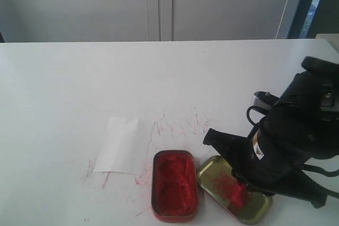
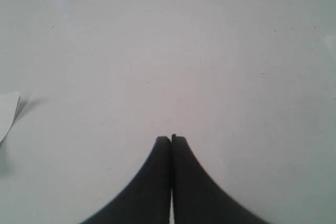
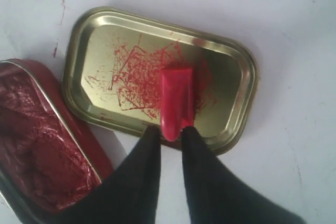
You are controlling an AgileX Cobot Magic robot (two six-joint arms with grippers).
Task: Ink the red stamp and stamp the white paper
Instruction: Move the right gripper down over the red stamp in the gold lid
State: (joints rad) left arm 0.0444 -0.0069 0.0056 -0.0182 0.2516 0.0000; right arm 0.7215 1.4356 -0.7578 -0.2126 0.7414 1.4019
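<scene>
The right gripper [image 3: 170,130] has its jaws opening above one end of the red stamp [image 3: 177,98], with nothing yet between the two black fingertips. The rest of the stamp extends past them over the middle of the gold tin lid [image 3: 100,45]. The stamp's far end lies over the densest red smears on the lid floor, but whether it presses on the metal or sits just above it cannot be told. The lid's raised rim rings the stamp on all sides, nearest at the fingertips. Just beside the lid lies the open red tin [image 3: 92,148], filled with rumpled red ink paste [image 3: 31,140]; whether the two rims touch is unclear. In the exterior view the tin stands between the lid and the white paper [image 1: 123,145], which lies flat near the tin's far left corner, with thin red ink streaks [image 1: 180,125] on the table [image 1: 79,78] around them. The tabletop beyond the paper and off to the left is wide and bare. The left gripper [image 2: 171,141] is well apart over plain tabletop, its jaws pressed together on nothing.
</scene>
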